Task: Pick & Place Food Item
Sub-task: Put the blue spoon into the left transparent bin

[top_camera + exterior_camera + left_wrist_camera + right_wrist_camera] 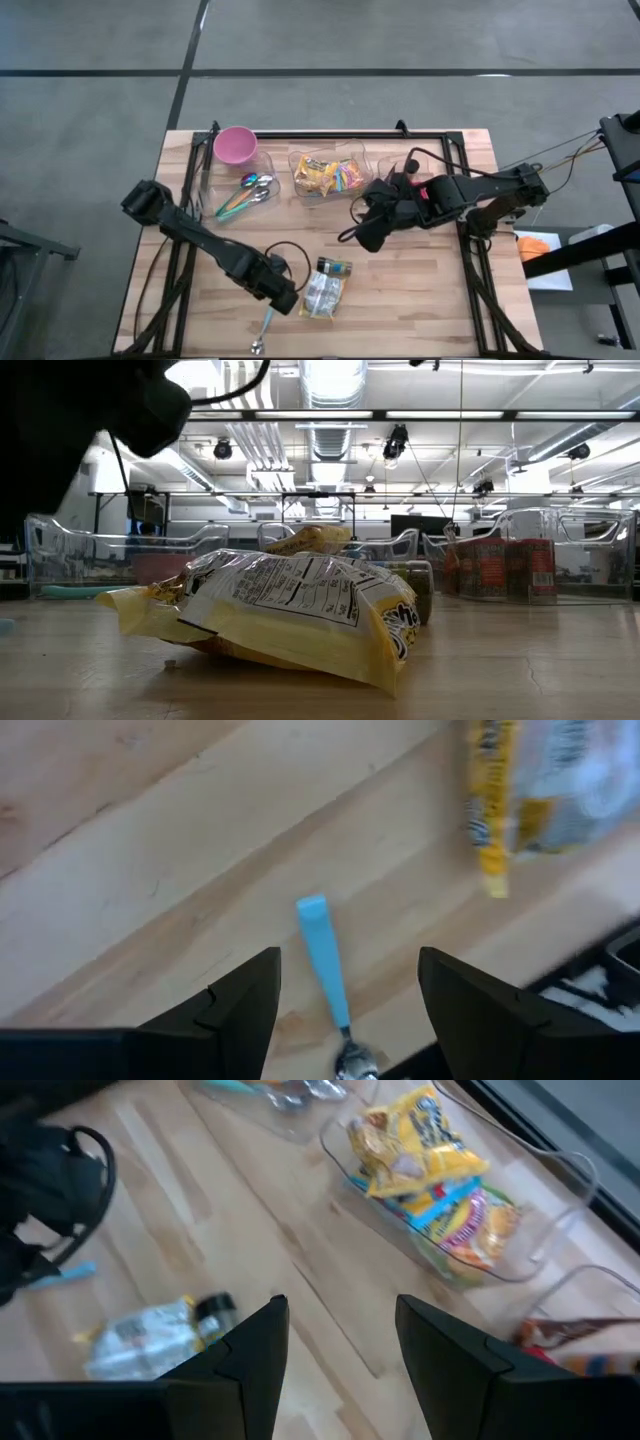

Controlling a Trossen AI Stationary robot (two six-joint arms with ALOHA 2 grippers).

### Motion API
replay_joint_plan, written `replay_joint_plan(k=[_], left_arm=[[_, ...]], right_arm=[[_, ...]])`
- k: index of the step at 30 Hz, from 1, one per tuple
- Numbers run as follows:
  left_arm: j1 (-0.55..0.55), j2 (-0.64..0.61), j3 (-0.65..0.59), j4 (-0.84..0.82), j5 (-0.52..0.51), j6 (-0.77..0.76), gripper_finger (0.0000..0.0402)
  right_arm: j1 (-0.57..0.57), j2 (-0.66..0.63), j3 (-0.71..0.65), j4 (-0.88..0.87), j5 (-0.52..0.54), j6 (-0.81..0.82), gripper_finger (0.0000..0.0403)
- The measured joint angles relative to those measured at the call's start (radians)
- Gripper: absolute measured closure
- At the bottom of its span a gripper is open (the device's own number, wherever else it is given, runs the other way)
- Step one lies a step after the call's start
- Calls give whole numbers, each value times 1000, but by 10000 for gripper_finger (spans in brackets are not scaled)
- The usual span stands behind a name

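Two end effectors gape empty — left (345,995) over a blue-handled spoon (328,982), right (335,1342) high near a bin of snack packets.

This is a large industrial lab or workshop hall. Beyond the pale wooden slat table (420,290), towards twelve o'clock, long fluorescent ceiling strip lights (420,414) and a silver ribbed ventilation duct (331,400) hang over further workbenches, above a grey concrete floor (90,110).

Pink bowl (235,145) beside a clear bin of spoons (247,194); blue-handled spoon (325,975) near the table's (420,290) front edge.
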State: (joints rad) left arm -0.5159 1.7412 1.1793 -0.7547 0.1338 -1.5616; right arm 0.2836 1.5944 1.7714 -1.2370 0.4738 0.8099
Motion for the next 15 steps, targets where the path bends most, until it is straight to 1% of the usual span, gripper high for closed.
replay_joint_plan(k=[5,13,15], left_arm=[[-6,16,0,4,-7,-44,155],[-40,31,-1,4,-33,-53,155],[-55,36,-2,6,-33,-61,155]], right_arm=[[0,0,-1,-73,0,-2,221],[0,-2,-1,-82,1,-9,221],[0,-4,-1,-91,15,-10,221]])
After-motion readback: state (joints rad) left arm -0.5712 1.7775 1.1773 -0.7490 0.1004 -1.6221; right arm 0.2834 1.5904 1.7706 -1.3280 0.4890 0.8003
